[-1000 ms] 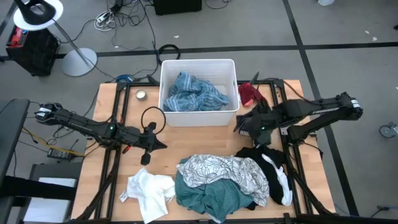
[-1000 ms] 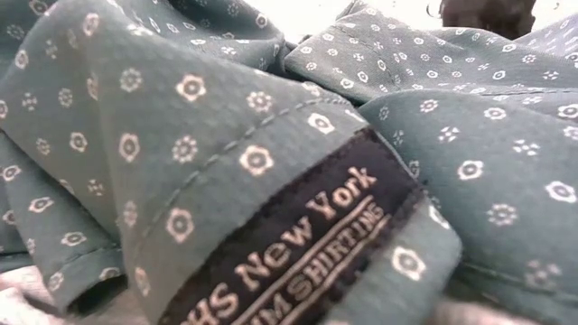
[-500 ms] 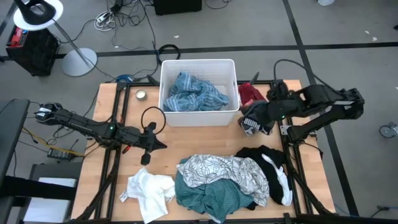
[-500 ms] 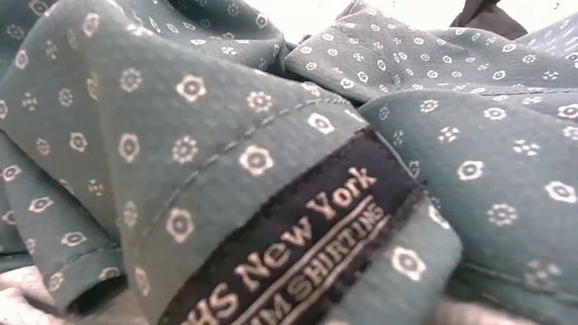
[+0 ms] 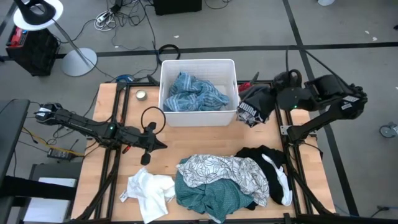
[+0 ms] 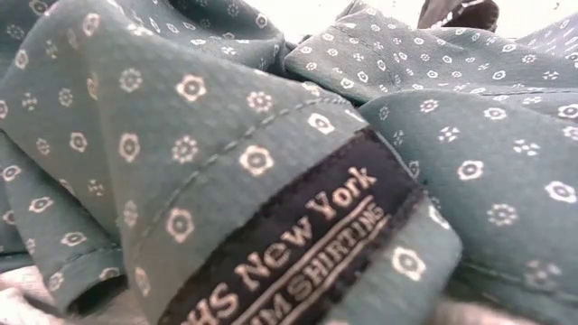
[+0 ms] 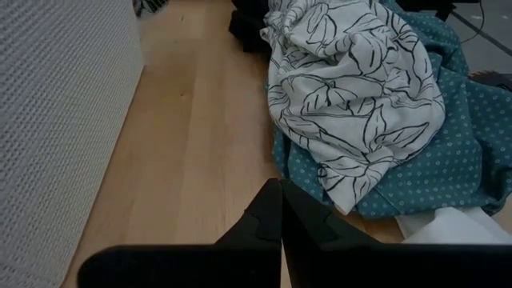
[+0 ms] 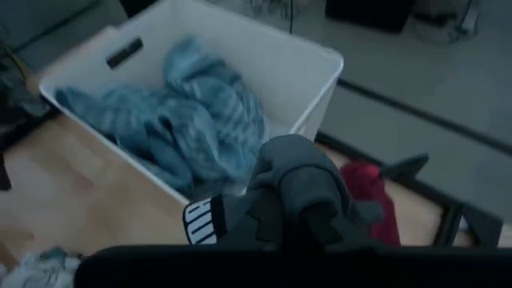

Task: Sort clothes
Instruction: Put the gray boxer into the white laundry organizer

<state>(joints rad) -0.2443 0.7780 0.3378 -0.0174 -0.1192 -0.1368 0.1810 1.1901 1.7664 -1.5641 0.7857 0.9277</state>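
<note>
Dark grey fabric: a black garment (image 5: pixel 254 104) with white lettering hung from the right gripper (image 5: pixel 268 99), whose fingers were clamped on it, just beside the right wall of the white bin (image 5: pixel 198 65) and above the table's right rear part.
Red garment: in the right wrist view a red garment (image 8: pixel 370 192) lay on the table just past the held cloth, beside the bin's outer wall.
Bin contents: light blue and denim-blue clothes (image 5: pixel 191 92) lay crumpled inside the bin.
Left gripper: the left gripper (image 5: pixel 147 144) rested low over the bare wooden table (image 5: pixel 171 140) in front of the bin's left corner, fingers pressed together and holding nothing.
Front pile: a white leaf-print garment (image 5: pixel 224 169) lay over a teal dotted shirt (image 5: pixel 205 198) at the table's front middle; the low view was filled by that teal cloth and its dark label.
Right of pile: another black garment (image 5: pixel 264 155) with a white sock (image 5: pixel 281 182) lay touching the pile.
Left of pile: a plain white garment (image 5: pixel 148 193) lay just beside the teal shirt.
</note>
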